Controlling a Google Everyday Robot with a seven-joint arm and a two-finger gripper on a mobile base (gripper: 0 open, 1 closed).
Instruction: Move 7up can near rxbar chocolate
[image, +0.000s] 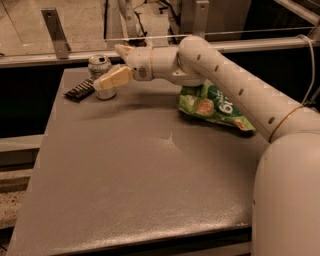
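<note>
The 7up can (99, 65) stands upright at the table's far left corner, silver with a pull-tab top. The rxbar chocolate (79, 90) lies flat just left of it, black with white stripes, almost touching the can's base. My gripper (111, 64) is open at the can's right side. Its near finger (113, 78) crosses in front of the can's lower half. The far finger (122, 50) points up and left, behind the can's top right. The fingers do not grip the can.
A crinkled green snack bag (212, 106) lies on the grey table (140, 170) at the right, under my arm (225, 80). A metal rail (55, 55) and a glass pane run behind the table's far edge.
</note>
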